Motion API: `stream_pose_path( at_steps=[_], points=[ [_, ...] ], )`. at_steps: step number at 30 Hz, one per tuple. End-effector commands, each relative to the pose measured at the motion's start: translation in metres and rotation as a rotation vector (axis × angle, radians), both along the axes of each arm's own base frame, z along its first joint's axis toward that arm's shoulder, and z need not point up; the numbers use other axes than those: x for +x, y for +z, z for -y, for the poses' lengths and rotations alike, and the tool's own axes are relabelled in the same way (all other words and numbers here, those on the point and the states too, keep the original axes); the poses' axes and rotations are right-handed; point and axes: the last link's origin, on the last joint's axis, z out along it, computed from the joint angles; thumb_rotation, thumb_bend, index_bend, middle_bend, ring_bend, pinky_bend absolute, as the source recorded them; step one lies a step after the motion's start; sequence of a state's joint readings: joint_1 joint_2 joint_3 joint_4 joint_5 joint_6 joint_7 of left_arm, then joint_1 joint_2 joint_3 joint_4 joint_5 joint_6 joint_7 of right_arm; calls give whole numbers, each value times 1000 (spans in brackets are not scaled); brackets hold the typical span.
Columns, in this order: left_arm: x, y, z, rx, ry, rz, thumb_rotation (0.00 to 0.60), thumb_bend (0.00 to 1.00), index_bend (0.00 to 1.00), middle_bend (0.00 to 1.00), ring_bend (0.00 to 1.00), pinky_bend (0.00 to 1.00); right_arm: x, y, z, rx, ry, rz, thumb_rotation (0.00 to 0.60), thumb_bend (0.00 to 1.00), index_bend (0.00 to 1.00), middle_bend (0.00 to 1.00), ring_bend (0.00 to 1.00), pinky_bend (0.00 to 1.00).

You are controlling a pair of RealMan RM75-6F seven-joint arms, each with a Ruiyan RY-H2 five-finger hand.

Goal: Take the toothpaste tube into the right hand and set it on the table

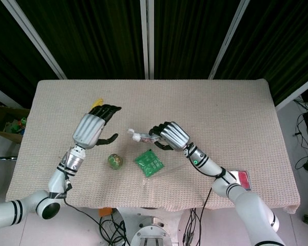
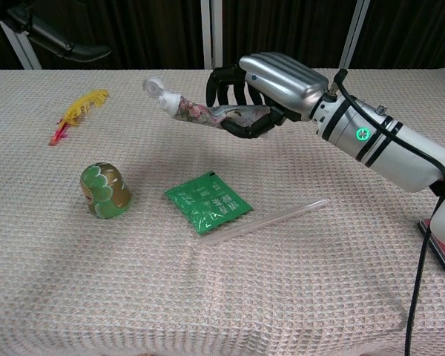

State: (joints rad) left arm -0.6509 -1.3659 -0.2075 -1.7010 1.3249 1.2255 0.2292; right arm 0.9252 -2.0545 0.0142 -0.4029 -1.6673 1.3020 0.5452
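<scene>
My right hand (image 2: 263,96) (image 1: 167,136) holds the toothpaste tube (image 2: 189,107) (image 1: 140,137) by its tail end, above the table. The tube is flowered, with a white cap pointing left and slightly up. My left hand (image 1: 95,128) hovers to the left of the tube, apart from it, with fingers spread and nothing in them. In the chest view only the dark fingers (image 2: 67,46) of the left hand show at the top left.
On the cloth-covered table (image 1: 220,107) lie a green packet (image 2: 208,202) (image 1: 149,162), a clear straw (image 2: 271,219), a green cup (image 2: 104,190) (image 1: 114,161) standing upside down and a yellow feather (image 2: 80,107). A red-and-white card (image 1: 240,179) rests near the right front edge.
</scene>
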Motion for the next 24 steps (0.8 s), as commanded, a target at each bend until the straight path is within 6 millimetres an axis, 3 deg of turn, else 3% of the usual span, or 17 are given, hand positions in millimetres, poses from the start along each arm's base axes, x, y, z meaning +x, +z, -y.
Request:
stream_pose_path(
  at_steps=[1, 9, 13, 19, 24],
  points=[
    [-9, 3, 5, 3, 30, 6, 512, 261, 151, 187, 157, 227, -7, 3, 16, -20, -23, -168, 600, 609, 878, 682, 541, 675],
    [-23, 8, 13, 12, 84, 21, 508, 261, 151, 187, 151, 220, -10, -3, 26, -38, -70, -366, 600, 519, 798, 621, 508, 607],
    [-28, 12, 15, 25, 100, 29, 504, 261, 151, 187, 151, 218, -13, -6, 26, -42, -113, -397, 600, 442, 617, 528, 417, 513],
    [-37, 19, 18, 43, 130, 34, 501, 261, 151, 187, 150, 216, -19, 4, 28, -51, -168, -374, 600, 369, 331, 370, 298, 450],
    [-48, 24, 21, 51, 163, 15, 495, 262, 151, 187, 150, 217, -27, 21, 27, -77, -182, -381, 600, 367, 208, 334, 280, 443]
  ],
)
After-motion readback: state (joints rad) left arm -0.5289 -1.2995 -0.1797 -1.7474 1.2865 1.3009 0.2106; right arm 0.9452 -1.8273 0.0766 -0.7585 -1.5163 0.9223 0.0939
